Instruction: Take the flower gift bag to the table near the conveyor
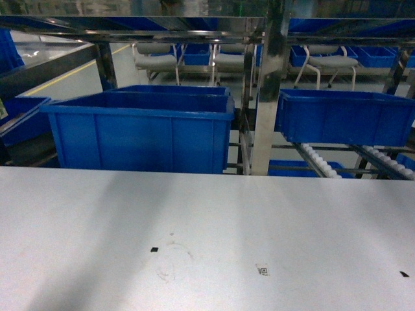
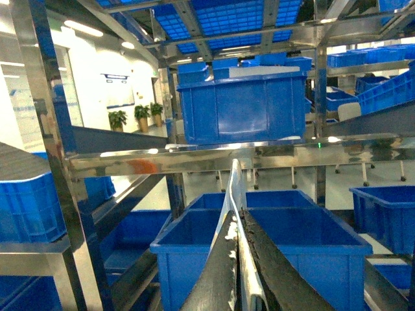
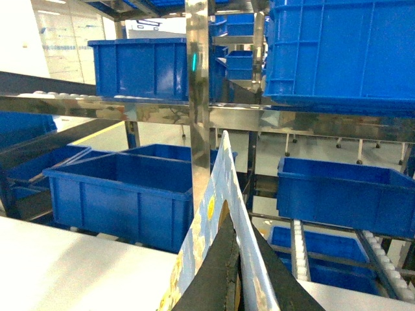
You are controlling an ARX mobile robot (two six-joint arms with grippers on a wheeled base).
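Blue bins behind table

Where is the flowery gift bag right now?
It isn't on the table yet. In the right wrist view, the flower gift bag is pinched edge-on in the right gripper, short of the table's far edge, facing the blue bins.

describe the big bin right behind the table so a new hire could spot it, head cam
Start at the white table filling the lower half of the head view. Directly behind its far edge, left of the vertical steel post, sits the large blue bin. It is the widest, nearest bin, open-topped, unlike the smaller blue bin standing higher to the post's right.
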